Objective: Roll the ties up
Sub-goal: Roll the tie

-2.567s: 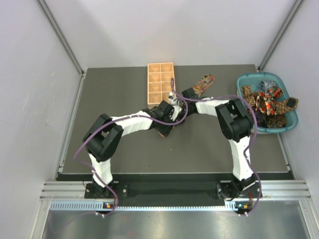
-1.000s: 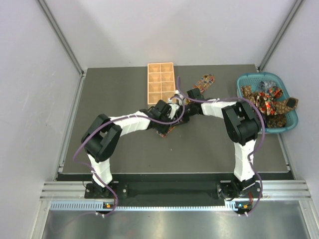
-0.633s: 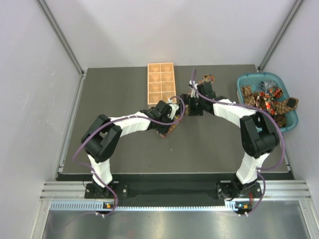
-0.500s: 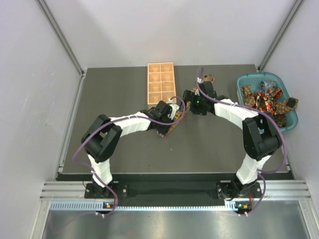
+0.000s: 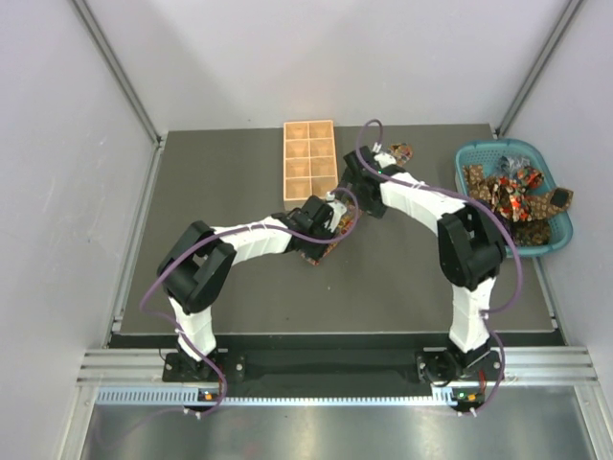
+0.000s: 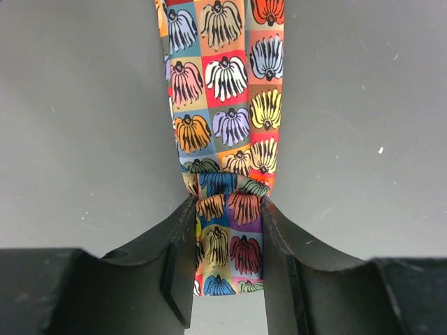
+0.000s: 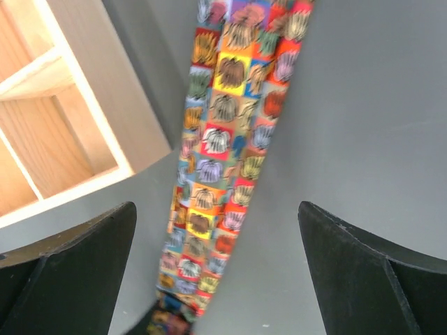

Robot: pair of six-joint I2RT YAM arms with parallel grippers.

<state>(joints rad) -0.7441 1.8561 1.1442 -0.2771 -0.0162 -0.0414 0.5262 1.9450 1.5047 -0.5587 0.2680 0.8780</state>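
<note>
Tie [image 6: 227,132], flat checkered fabric, in jaws of left gripper [image 6: 227,209]

You are viewing the left gripper [image 5: 327,230] apparently pinching a tie [image 5: 400,151] beside the tray [image 5: 309,161], the right gripper [image 5: 352,180] hovering adjacent.

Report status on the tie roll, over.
Left gripper clamped on tie end. Right gripper open above the tie, empty. Tie mostly laid out flat. Wooden tray close beside it.
</note>
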